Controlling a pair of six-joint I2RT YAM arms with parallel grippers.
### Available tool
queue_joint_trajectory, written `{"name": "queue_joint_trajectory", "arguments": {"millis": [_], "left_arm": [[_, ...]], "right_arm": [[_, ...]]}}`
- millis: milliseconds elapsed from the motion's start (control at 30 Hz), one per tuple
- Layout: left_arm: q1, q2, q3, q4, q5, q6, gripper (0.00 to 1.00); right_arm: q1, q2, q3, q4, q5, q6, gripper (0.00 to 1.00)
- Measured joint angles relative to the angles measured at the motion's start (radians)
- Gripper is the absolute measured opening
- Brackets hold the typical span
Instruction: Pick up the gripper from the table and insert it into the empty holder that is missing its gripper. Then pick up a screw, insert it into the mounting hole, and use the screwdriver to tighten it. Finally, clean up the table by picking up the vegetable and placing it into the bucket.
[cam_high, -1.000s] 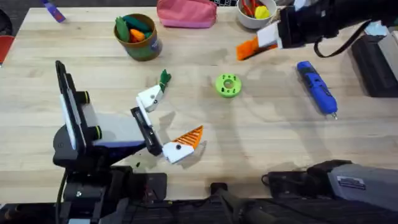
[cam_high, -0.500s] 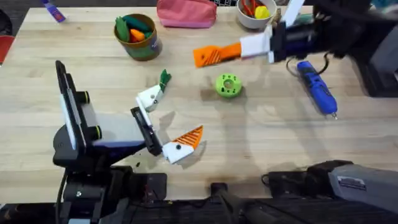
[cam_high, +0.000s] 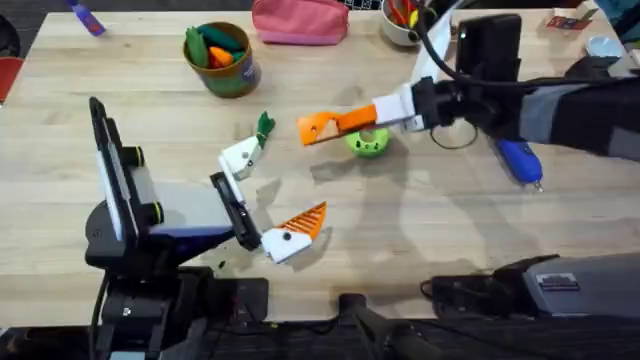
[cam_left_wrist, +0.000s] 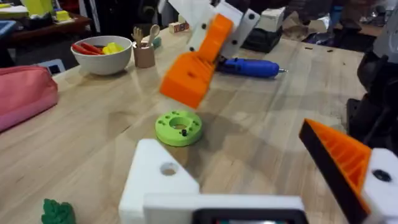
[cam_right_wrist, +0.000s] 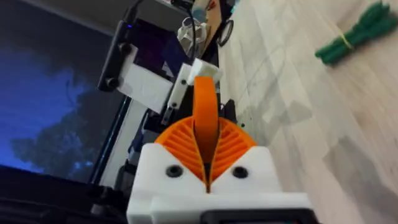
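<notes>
Overhead, my right claw (cam_high: 318, 127) is clamped on the gripper (cam_high: 330, 125), carrying it over the desk (cam_high: 420, 230) toward the holder (cam_high: 240, 157), which waits bare on the parked left claw (cam_high: 268, 200).

Left wrist: that left claw gapes, its holder (cam_left_wrist: 163, 180) presented for insertion.

Right wrist: the orange wedge (cam_right_wrist: 206, 118) sits pinched between my pads, the vegetable (cam_right_wrist: 354, 34) lying on the desk nearby.

— Gripper?
— Orange wedge (cam_right_wrist: 205, 115), clamped in the right gripper (cam_high: 345, 122) above mid-table.
— Holder?
— White, empty (cam_high: 240, 157); green vegetable (cam_high: 264, 127) just beside.
— The rest?
— Blue screwdriver (cam_high: 521, 160) lies near the right edge; olive bucket (cam_high: 225, 62) stands far-left.
</notes>
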Motion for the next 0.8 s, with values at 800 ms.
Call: {"name": "queue_joint_trajectory", "arguments": {"millis": [800], "left_arm": [[0.000, 0.000, 0.000, 0.000, 0.000, 0.000, 0.985]], "right_arm": [[0.118, 0.178, -0.005, 0.481, -0.092, 0.540, 0.009]]}}
